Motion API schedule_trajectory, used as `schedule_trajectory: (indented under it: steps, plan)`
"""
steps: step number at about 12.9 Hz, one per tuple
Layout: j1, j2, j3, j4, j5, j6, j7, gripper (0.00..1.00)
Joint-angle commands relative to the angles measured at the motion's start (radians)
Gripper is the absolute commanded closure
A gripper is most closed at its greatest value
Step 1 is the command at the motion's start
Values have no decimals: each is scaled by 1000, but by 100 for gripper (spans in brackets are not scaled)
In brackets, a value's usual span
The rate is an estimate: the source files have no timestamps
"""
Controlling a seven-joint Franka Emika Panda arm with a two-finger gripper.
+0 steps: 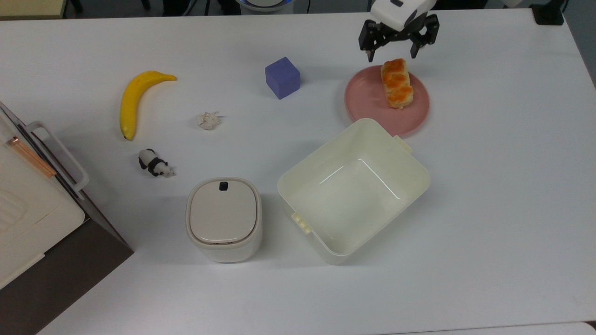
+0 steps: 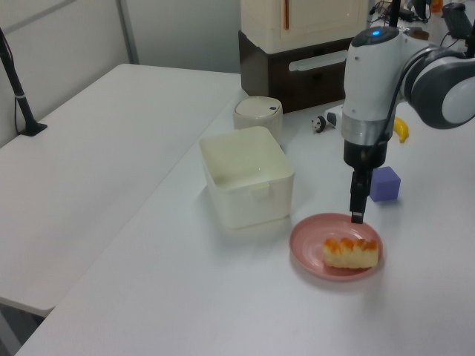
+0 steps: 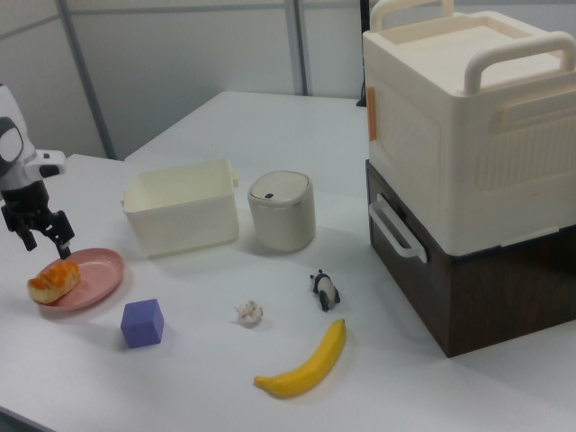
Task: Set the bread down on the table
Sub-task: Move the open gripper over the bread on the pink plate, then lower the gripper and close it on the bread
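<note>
The bread (image 1: 396,83), an oblong pale bun with a glossy orange top, lies on the round pink plate (image 1: 368,100) at the top view's upper right. My gripper (image 1: 392,56) hangs open just over the bread's far end, one black finger on each side, holding nothing. In the left view the gripper (image 2: 357,216) points straight down above the plate (image 2: 312,241), just behind the bread (image 2: 350,252). The right view has the gripper (image 3: 48,247) above the bread (image 3: 52,282). The white table (image 1: 489,186) spreads under everything.
An empty cream tub (image 1: 284,186) sits right in front of the plate. A purple cube (image 1: 282,77) stands at the top view's left of the plate. Farther left are a lidded bin (image 1: 223,218), paper ball (image 1: 208,120), panda toy (image 1: 153,164), banana (image 1: 132,100) and a big box (image 3: 468,117).
</note>
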Motion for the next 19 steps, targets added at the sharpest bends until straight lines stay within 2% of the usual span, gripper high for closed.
schedule_trajectory:
  steps: [1, 4, 9, 11, 12, 13, 15, 16, 18, 19]
  plan:
    - [35, 94, -2, -8, -12, 50, 30, 0]
    - [66, 137, 3, 9, -40, 54, 82, 0]
    - [62, 153, 21, 26, -50, 51, 113, 0]
    - [57, 153, 21, 26, -55, 51, 113, 26]
    - [57, 153, 21, 26, -55, 51, 113, 44]
    - [57, 153, 21, 26, -55, 51, 113, 44]
    - [52, 153, 21, 28, -55, 51, 113, 61]
    - [52, 153, 21, 28, -55, 50, 113, 73]
    - [51, 151, 21, 29, -55, 48, 113, 76]
    - [48, 151, 21, 31, -55, 48, 112, 85]
